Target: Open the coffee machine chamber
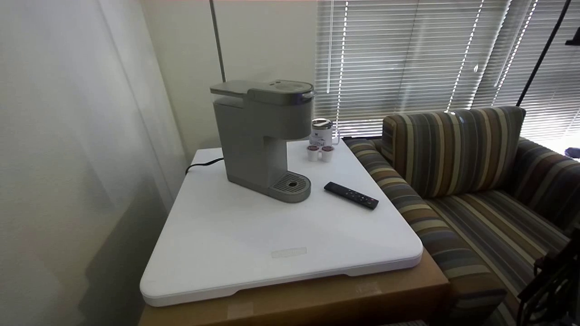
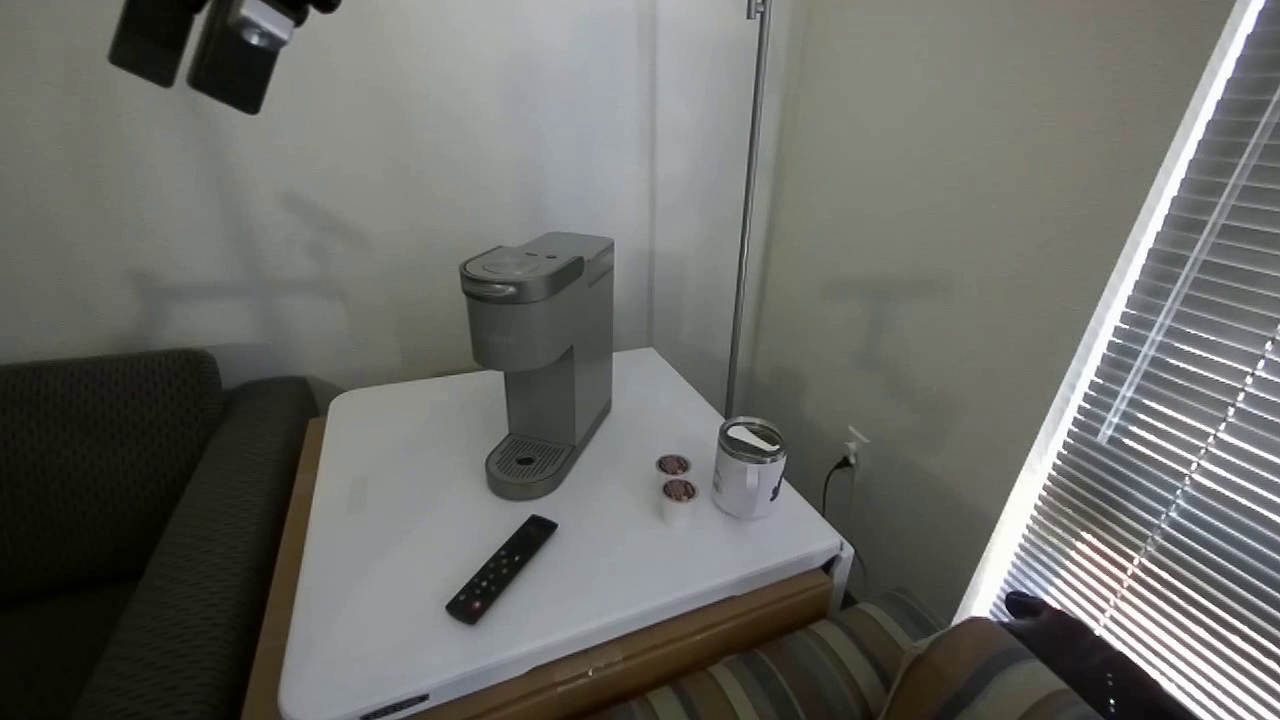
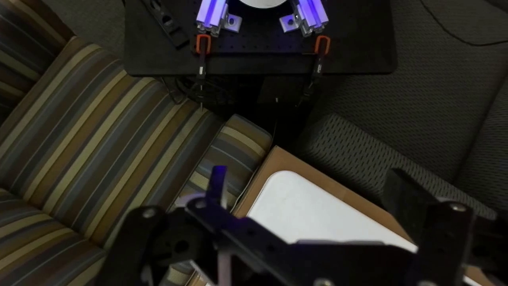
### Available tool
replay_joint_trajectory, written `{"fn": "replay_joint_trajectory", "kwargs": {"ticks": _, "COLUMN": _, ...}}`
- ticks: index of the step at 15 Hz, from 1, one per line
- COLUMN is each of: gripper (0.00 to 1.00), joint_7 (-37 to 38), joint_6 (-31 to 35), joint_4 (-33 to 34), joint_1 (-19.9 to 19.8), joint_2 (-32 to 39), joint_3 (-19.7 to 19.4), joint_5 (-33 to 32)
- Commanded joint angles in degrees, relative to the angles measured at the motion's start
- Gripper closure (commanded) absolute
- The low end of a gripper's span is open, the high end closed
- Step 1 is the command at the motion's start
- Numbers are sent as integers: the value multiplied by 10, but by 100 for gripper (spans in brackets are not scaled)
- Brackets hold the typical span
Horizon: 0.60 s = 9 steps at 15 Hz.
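The grey coffee machine (image 1: 247,136) stands upright on a white table; it also shows in an exterior view (image 2: 592,340). Its chamber, the rounded lid section (image 1: 283,93) on top of the overhanging head, lies down flat and shut; it also shows in an exterior view (image 2: 515,270). A small light handle is on the lid's front. My gripper (image 2: 195,65) is high up, well apart from the machine. In the wrist view the gripper (image 3: 309,176) has its fingers wide apart with nothing between them. The machine is out of the wrist view.
A black remote (image 1: 351,195) lies in front of the machine. Two pods (image 2: 677,490) and a white mug (image 2: 748,475) stand beside it. A striped armchair (image 1: 453,154) and a dark sofa (image 2: 130,480) border the white table (image 1: 217,244). A thin pole (image 2: 748,200) stands behind.
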Motion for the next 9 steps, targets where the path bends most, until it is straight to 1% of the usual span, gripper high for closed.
{"fn": "replay_joint_trajectory", "kwargs": {"ticks": 1, "gripper": 0, "joint_7": 38, "joint_6": -6, "joint_4": 28, "joint_1": 0, "joint_2": 22, "joint_3": 9, "joint_5": 40}}
{"fn": "replay_joint_trajectory", "kwargs": {"ticks": 5, "gripper": 0, "joint_7": 103, "joint_6": 8, "joint_4": 70, "joint_1": 13, "joint_2": 74, "joint_3": 26, "joint_5": 79}}
{"fn": "replay_joint_trajectory", "kwargs": {"ticks": 7, "gripper": 0, "joint_7": 146, "joint_6": 11, "joint_4": 99, "joint_1": 15, "joint_2": 110, "joint_3": 29, "joint_5": 127}}
{"fn": "replay_joint_trajectory", "kwargs": {"ticks": 9, "gripper": 0, "joint_7": 192, "joint_6": 33, "joint_4": 122, "joint_1": 17, "joint_2": 146, "joint_3": 30, "joint_5": 171}}
